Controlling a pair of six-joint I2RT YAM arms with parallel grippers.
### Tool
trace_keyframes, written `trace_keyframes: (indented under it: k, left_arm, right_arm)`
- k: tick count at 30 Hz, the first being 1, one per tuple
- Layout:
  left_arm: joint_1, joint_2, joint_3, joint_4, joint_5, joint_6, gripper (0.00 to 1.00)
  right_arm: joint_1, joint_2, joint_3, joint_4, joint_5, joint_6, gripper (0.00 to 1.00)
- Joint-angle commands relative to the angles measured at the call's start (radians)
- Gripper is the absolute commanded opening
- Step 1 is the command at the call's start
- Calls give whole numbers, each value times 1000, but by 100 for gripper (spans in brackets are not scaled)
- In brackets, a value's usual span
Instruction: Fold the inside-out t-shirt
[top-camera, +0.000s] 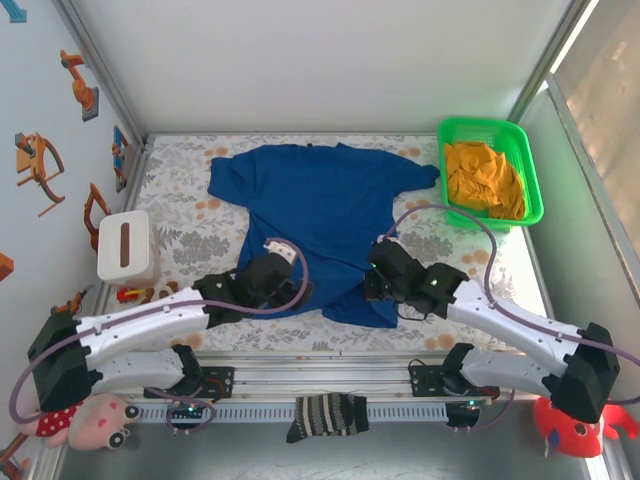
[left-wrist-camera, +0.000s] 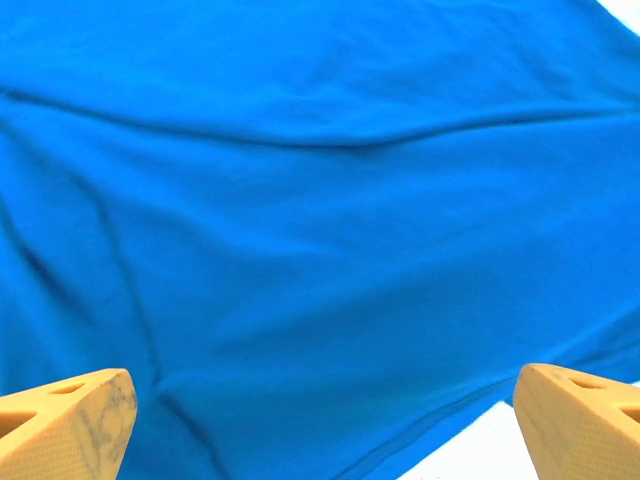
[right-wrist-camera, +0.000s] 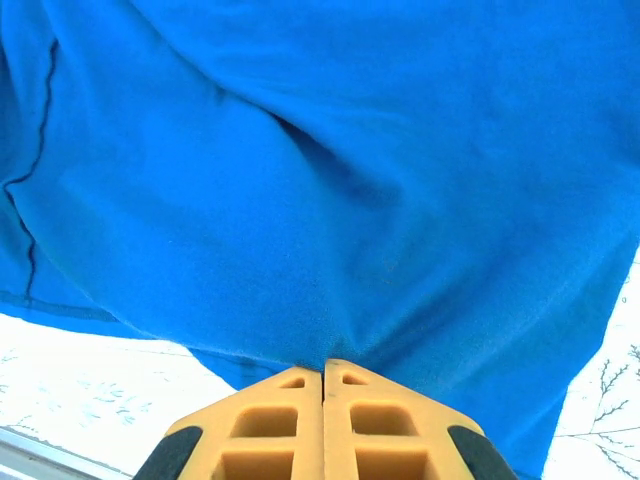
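You've got the inside-out t-shirt spread flat mid-tabletop with no fold made yet: right claw pinched together on its hem at 5 o'clock, left claw wide apart over the hem at 7 o'clock, every fold left.

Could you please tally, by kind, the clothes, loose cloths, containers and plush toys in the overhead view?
T-shirts: 1, the blue t-shirt
Socks: 1, the striped sock
Loose cloths: 1, the orange-yellow cloth
Baskets: 1, the green basket
Boxes: 1, the white box
Plush toys: 2, the pink plush toy and the red plush toy
Total: 7
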Motion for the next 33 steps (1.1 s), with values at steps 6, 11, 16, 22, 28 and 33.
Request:
trace_keyframes:
  k: [6, 11, 16, 22, 28, 33]
  left_arm:
    - [-171, 226, 55, 273, -135, 207, 97]
    - [-231, 344, 60, 408, -255, 245, 96]
    - [-243, 470, 113, 406, -479, 229, 96]
    - [-197, 528, 131, 333, -619, 177, 76]
    - [-171, 362, 105, 306, -522, 235, 0]
    - [-116, 196, 210, 110, -253, 248, 0]
  right_arm:
    - [2, -44, 34, -50, 43, -7, 0]
    - [2, -60, 34, -52, 40, 1, 0]
    - [2, -70, 37, -52, 35, 2, 0]
    - [2, -93, 14, -49, 38, 16, 0]
    - [-13, -95, -9, -25, 46, 13, 0]
    - [-27, -101, -47, 69, 36, -28, 21]
